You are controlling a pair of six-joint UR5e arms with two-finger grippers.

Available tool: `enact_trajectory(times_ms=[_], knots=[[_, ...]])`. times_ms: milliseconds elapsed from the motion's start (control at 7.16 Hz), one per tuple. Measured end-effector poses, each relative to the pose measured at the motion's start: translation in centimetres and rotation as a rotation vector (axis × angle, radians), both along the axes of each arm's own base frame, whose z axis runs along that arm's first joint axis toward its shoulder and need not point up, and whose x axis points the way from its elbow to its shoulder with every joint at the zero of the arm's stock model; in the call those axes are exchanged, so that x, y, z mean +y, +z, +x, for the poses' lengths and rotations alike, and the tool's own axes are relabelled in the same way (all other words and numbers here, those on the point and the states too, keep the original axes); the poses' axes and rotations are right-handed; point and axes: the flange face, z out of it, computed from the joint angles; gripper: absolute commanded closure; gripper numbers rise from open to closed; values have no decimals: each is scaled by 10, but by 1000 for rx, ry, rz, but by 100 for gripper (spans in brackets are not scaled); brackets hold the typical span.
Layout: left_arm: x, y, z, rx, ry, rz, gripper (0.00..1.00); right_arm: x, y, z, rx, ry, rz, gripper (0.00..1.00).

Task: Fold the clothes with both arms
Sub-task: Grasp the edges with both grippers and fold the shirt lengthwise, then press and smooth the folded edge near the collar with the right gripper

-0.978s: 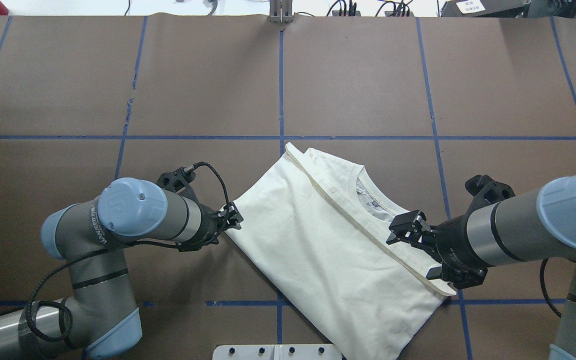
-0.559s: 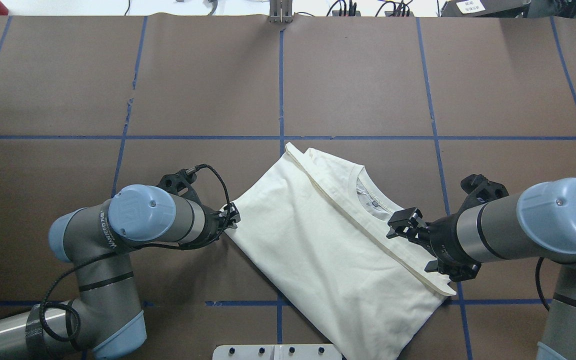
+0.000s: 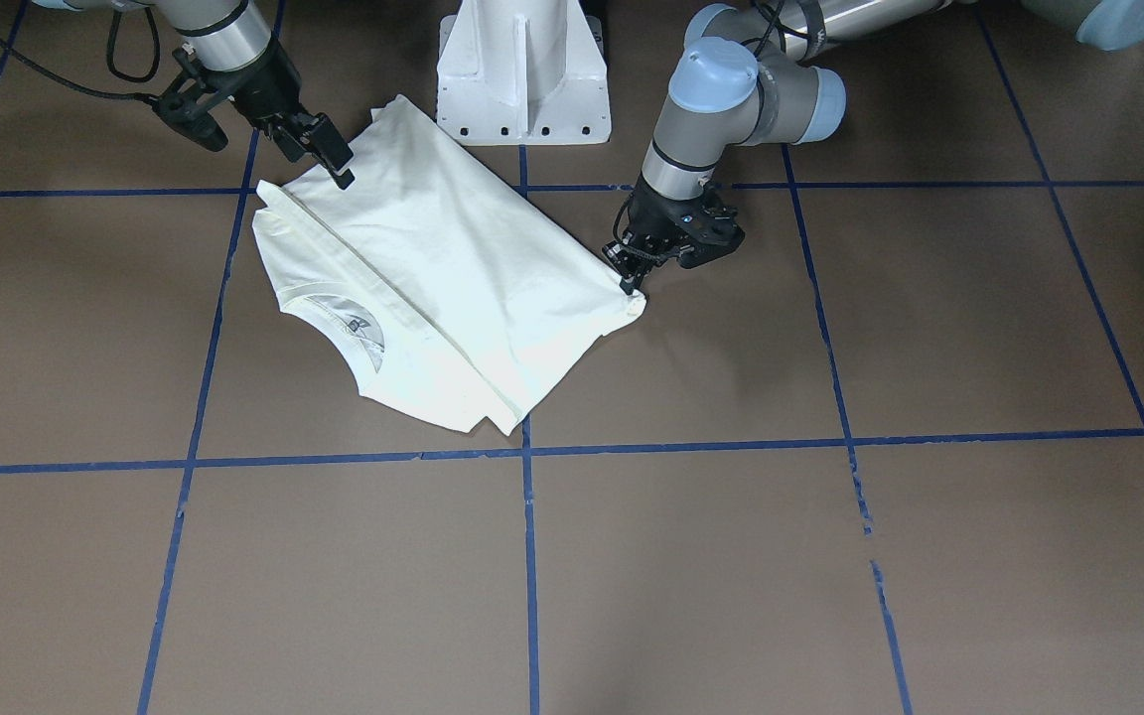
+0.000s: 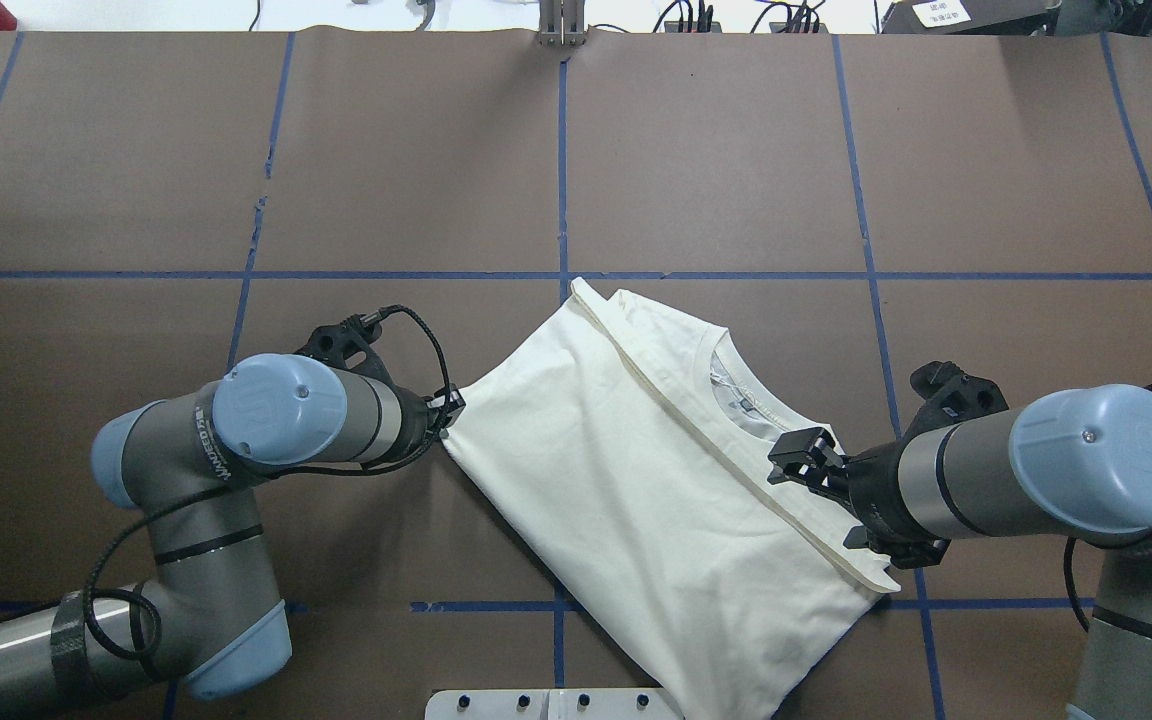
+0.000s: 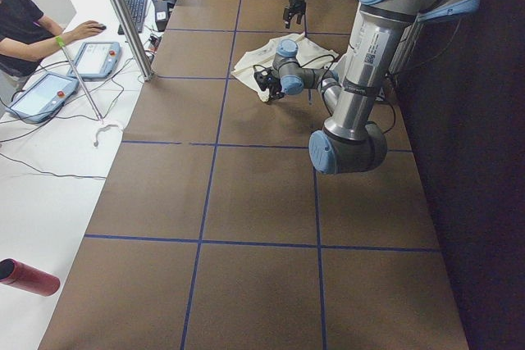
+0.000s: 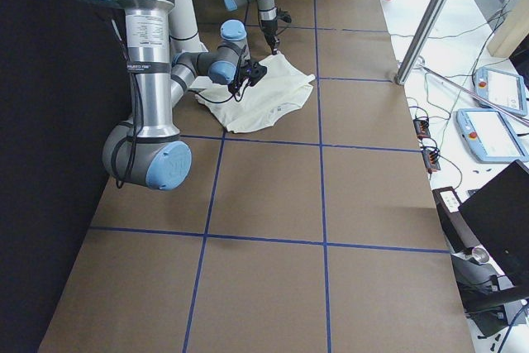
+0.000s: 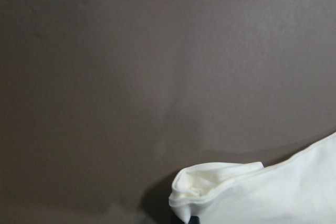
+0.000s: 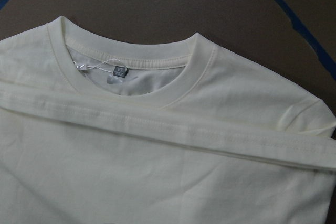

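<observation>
My left claw (image 4: 449, 409) is pinching the T-shirt (image 4: 636, 480) by its corner while my right claw (image 3: 326, 154) is hanging open and empty. Pulling now is risking a skewed fold.

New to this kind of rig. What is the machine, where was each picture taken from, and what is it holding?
Two jointed robot arms work at a brown table marked with blue tape. One picture looks down from behind the robot, one faces it, two look along the table from its ends, and two come from cameras on the wrists. A cream T-shirt lies partly folded, plain side up. The left gripper pinches one of its corners. The right gripper hovers open near the collar, holding nothing.
</observation>
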Motion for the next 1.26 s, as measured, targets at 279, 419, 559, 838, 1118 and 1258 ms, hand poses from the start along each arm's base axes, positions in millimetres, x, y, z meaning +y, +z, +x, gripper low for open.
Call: enact_trajectory(times_ms=[279,419,559,838,1118,1258], knots=[[-51,1,-32,-43,-18,122,100,0,-4,0,-8,1,3,0],[-94,-1,-42,-62,-52,164,100,0,-6,-1,-13,2,5,0],[-147,-3,-41,-68,-96,195,100,-1,-13,-4,-25,3,11,0],[-238,-24,-36,-67,-161,243,44,-10,-34,-31,-59,9,31,0],[-219,-40,-63,-8,-108,262,39,-23,-46,-67,-62,-5,55,0],[-180,-39,-92,40,-42,254,39,-29,-48,-86,-46,-30,93,0]])
